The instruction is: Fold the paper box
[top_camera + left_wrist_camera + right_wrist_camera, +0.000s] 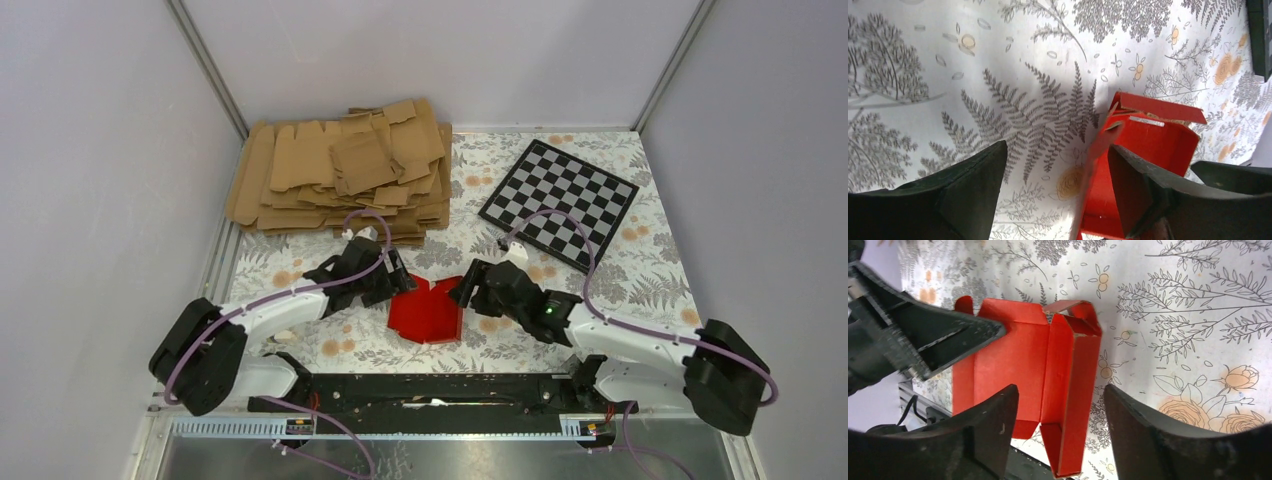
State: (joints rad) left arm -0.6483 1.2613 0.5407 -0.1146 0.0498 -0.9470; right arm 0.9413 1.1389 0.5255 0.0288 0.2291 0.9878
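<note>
Item: paper box (425, 312). Bright red card, partly folded, lying on the surface (640, 275) near its front edge, midway between the two arms. In the right wrist view one long side is seen turned up into a narrow upright channel, with small end flaps standing out at both ends; the rest of the sheet lies flatter beside it. In the left wrist view a wall and a raised upper flap are seen.

Left gripper (1055, 150): set at the box's left far corner. The jaws are spread wide. One finger (1143, 195) is placed over the box, just beside a raised red edge that lies between the jaws; the other finger is over bare cloth. Nothing is clamped.

Right gripper (1061, 388): set at the box's right far corner. The jaws are parted and straddle the upturned side, which is seen close to one finger (1148, 435). No firm grip can be made out.

Surface: covered with a pale cloth printed with grey ferns and orange flowers.

Brown cardboard blanks (340, 175): a loose stack of flat pieces at the far left, well apart from the box.

Checkered board (558, 200): black and white, laid flat at the far right, turned at an angle.
</note>
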